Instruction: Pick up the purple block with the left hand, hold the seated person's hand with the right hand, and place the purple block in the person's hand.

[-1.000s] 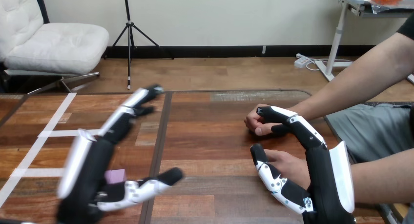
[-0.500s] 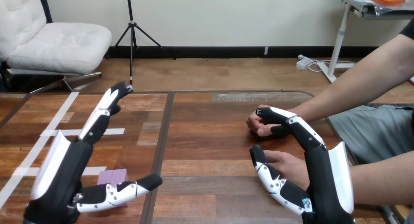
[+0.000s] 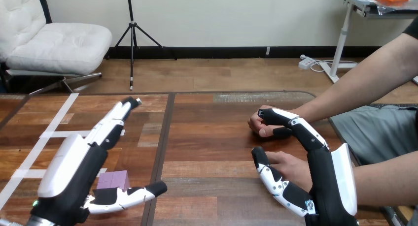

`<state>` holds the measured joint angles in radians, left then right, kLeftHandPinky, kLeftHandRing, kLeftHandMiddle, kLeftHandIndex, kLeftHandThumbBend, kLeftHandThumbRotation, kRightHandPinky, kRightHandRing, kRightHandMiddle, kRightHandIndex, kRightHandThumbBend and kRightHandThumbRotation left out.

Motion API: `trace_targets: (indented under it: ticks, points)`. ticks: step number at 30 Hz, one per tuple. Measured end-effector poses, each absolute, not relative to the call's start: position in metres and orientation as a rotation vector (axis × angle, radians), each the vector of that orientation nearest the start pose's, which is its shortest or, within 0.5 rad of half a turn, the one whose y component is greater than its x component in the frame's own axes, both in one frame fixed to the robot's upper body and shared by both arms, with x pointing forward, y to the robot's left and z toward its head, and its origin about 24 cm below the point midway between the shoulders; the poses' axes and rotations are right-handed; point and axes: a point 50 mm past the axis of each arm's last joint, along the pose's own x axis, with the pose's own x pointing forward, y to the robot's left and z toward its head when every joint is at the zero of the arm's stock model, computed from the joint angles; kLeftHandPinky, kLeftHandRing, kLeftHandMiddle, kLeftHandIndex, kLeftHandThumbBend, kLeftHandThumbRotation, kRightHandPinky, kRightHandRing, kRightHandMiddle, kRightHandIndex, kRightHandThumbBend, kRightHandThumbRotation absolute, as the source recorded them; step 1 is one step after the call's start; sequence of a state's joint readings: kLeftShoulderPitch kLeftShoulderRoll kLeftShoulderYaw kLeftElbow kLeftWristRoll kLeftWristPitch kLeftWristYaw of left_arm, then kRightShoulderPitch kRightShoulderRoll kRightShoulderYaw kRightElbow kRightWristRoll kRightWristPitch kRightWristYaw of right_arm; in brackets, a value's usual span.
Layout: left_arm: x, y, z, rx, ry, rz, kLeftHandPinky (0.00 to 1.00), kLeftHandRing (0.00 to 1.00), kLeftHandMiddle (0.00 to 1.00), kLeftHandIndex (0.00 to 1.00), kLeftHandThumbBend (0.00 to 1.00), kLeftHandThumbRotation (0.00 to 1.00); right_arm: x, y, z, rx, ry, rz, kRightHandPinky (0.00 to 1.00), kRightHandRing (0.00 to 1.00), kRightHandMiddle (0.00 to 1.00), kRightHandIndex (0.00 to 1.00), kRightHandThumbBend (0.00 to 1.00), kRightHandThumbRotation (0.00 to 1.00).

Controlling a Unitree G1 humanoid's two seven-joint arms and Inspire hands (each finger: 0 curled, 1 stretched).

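Note:
The purple block (image 3: 114,179) lies on the wooden table (image 3: 212,147) at the near left. My left hand (image 3: 74,172) hovers over it, open, with straight fingers pointing away and the thumb (image 3: 143,192) stretched out just in front of the block. I cannot tell whether the hand touches the block. At the right, my right hand (image 3: 328,172) is open. One of the person's hands (image 3: 293,167) rests between its thumb and its fingers. Its fingertips (image 3: 278,115) reach over the person's other hand (image 3: 256,123), a loose fist farther out.
White tape strips (image 3: 54,134) cross the table's left part. A dark seam (image 3: 161,147) runs front to back through the middle. The person's forearms (image 3: 355,95) come in from the right edge.
My left hand has swung left and come down closer to the purple block, its fingers now lower. The right hand and the person's hands stay where they were.

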<state>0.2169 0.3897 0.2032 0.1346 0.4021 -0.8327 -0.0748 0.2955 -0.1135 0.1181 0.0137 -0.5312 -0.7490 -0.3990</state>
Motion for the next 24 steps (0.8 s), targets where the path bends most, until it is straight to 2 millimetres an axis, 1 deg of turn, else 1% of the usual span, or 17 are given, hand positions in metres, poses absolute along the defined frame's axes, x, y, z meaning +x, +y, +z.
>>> trace_targets:
  ticks: [7, 16, 24]
  points:
    - [0.192, 0.236, 0.054, 0.899, -0.331, -0.236, 0.93, 0.95, 0.97, 0.94, 0.87, 0.43, 0.173, -0.139, 0.044, -0.436, -0.529, -0.03, 0.64, 0.72, 0.74, 0.71, 0.35, 0.15]
    - [0.196, 0.242, 0.051, 1.031, -0.242, -0.277, 0.92, 0.96, 0.97, 0.94, 0.86, 0.48, 0.173, -0.139, 0.044, -0.438, -0.527, -0.03, 0.64, 0.72, 0.74, 0.71, 0.35, 0.16]
    - [0.202, 0.242, 0.048, 1.092, -0.178, -0.334, 0.92, 0.95, 0.97, 0.93, 0.87, 0.48, 0.172, -0.139, 0.043, -0.437, -0.523, -0.029, 0.65, 0.73, 0.75, 0.72, 0.35, 0.16]
